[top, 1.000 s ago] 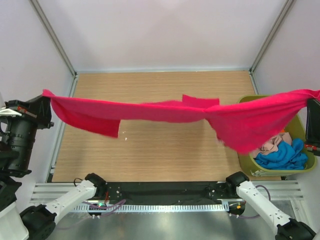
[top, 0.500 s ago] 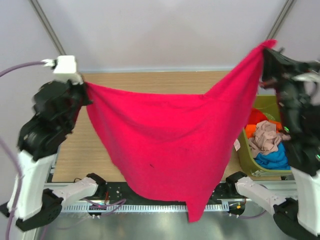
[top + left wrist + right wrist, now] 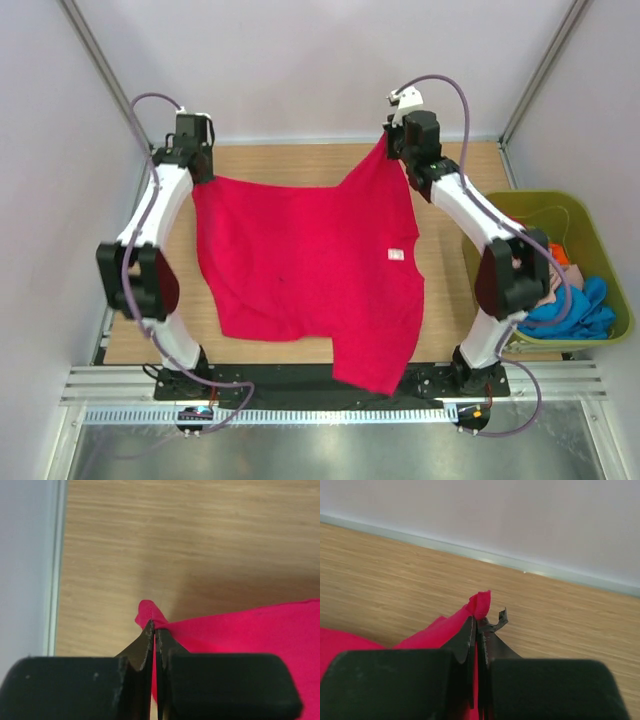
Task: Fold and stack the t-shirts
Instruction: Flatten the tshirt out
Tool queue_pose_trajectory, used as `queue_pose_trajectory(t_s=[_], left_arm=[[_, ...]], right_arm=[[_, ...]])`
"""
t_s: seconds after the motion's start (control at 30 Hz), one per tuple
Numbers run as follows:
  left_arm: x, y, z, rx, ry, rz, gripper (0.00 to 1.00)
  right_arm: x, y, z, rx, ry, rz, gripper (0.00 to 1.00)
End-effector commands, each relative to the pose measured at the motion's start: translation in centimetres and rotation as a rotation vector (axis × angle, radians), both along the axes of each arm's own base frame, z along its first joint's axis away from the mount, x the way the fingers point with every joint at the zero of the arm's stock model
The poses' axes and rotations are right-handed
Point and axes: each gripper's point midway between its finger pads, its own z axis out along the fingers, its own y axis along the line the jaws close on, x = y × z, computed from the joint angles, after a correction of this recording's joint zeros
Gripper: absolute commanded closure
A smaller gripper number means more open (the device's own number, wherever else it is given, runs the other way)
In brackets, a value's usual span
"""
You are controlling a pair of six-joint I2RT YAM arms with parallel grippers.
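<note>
Pinching far corners of the red t-shirt (image 3: 300, 260), the left gripper (image 3: 197, 172) and right gripper (image 3: 392, 142) both clamp cloth; the shirt lies spread beside the green tub (image 3: 545, 200), on its left.

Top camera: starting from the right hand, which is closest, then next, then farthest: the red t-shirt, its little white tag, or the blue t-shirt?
1. The red t-shirt: its far corner is pinched in the right hand.
2. The white tag: on the shirt's right half, nearer the arms' bases.
3. The blue t-shirt: in the green tub, off to the right.
</note>
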Motion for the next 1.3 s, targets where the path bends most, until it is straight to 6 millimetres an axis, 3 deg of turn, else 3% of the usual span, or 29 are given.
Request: queue_pose_trajectory(t_s=[0.0,0.1,0.2,0.3,0.4,0.43,0.5,0.53,0.63,0.67,0.73,0.77,0.87,0.9,1.0,1.03,1.1,1.13,1.27], left_arm=[[6.1,2.2,-0.1,-0.051,-0.077,0.023,1.00],[9.9,2.6,-0.6,-0.055,-0.098,0.017,1.00],[12.4,3.5,-0.4,-0.061,-0.128,-0.002,1.00],[12.3,3.9,0.6,-0.049,-0.130,0.014,1.00],[11.2,5.2,3.9,-0.001,-0.187,0.077,1.00],[10.2,5.3,6.5,0.005,-0.232,0.090,1.00],[8.6,5.8,9.7,0.021,-0.287,0.118,1.00],[6.9,5.8,12.5,0.024,-0.337,0.126,1.00],[3.3,6.1,16.7,0.043,-0.414,0.148,1.00],[0.5,6.1,18.8,0.042,-0.460,0.152,1.00],[-2.2,6.1,20.9,0.033,-0.528,0.156,1.00],[-4.7,5.8,22.2,0.018,-0.571,0.151,1.00],[-8.7,5.3,24.5,-0.016,-0.679,0.139,1.00],[-11.5,5.2,25.7,-0.021,-0.733,0.139,1.00],[-15.5,4.7,27.7,-0.041,-0.811,0.114,1.00],[-18.1,4.3,29.1,-0.051,-0.862,0.093,1.00],[-20.2,2.8,30.3,-0.083,-0.906,0.005,1.00],[-22.6,2.3,31.1,-0.089,-0.943,-0.027,0.99],[-26.0,-0.6,30.7,-0.089,-0.949,-0.211,1.00]], right_arm=[[5.5,0.1,6.4,0.150,-0.233,0.013,0.99],[9.4,0.4,4.3,0.149,-0.220,0.026,0.99],[11.2,1.3,3.4,0.151,-0.210,0.067,0.99],[11.3,1.5,4.4,0.154,-0.216,0.077,0.99],[10.1,1.0,7.4,0.156,-0.232,0.067,0.99],[8.7,0.5,10.3,0.181,-0.256,0.051,0.99],[6.6,-0.2,13.5,0.199,-0.283,0.038,0.99],[4.0,-0.8,16.8,0.230,-0.311,0.036,0.99],[-0.8,-1.4,19.8,0.289,-0.329,0.049,0.99],[-4.1,-2.0,22.3,0.318,-0.357,0.065,0.99],[-7.3,-2.6,24.0,0.324,-0.369,0.074,0.99],[-10.0,-3.2,25.0,0.311,-0.374,0.081,0.99],[-14.5,-4.4,26.0,0.293,-0.376,0.076,0.99],[-17.9,-5.3,28.0,0.294,-0.430,0.080,0.99],[-22.7,-6.0,29.3,0.304,-0.449,0.105,0.99],[-25.9,-6.4,30.7,0.317,-0.492,0.129,0.99],[-28.9,-7.1,31.3,0.327,-0.507,0.133,0.99],[-32.2,-7.7,32.5,0.346,-0.560,0.146,0.99],[-37.9,-9.6,33.7,0.387,-0.643,0.126,0.99]])
